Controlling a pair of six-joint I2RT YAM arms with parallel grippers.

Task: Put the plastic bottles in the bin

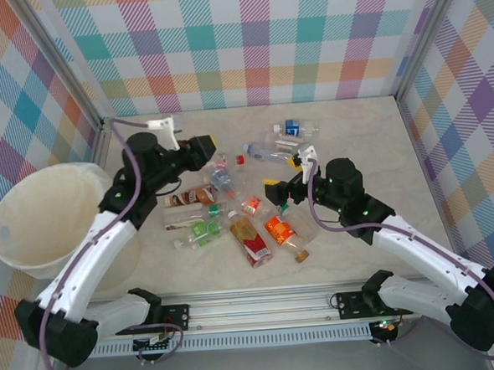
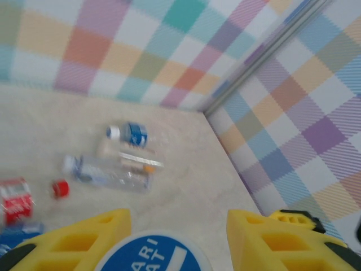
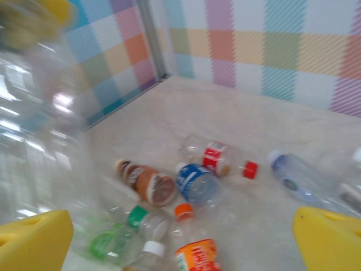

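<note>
Several plastic bottles lie in a loose heap mid-table: a brown one (image 1: 191, 197), a green one (image 1: 201, 231), an orange-labelled one (image 1: 281, 229) and a clear one (image 1: 266, 153). The cream bin (image 1: 8, 250) stands at the left edge. My left gripper (image 1: 216, 159) (image 2: 176, 226) hovers at the heap's far side, shut on a blue-labelled bottle (image 2: 152, 255) that sits between its yellow fingers. My right gripper (image 1: 283, 193) (image 3: 181, 217) is open above the heap, nothing between its fingers. A blurred clear bottle (image 3: 39, 113) looms close at the left of the right wrist view.
A blue-labelled bottle (image 1: 292, 130) lies beside clear bottles near the back wall, and a red cap (image 1: 240, 159) sits on a clear, red-labelled bottle. Checked walls close in the table on three sides. The arms' base rail (image 1: 263, 306) runs along the near edge.
</note>
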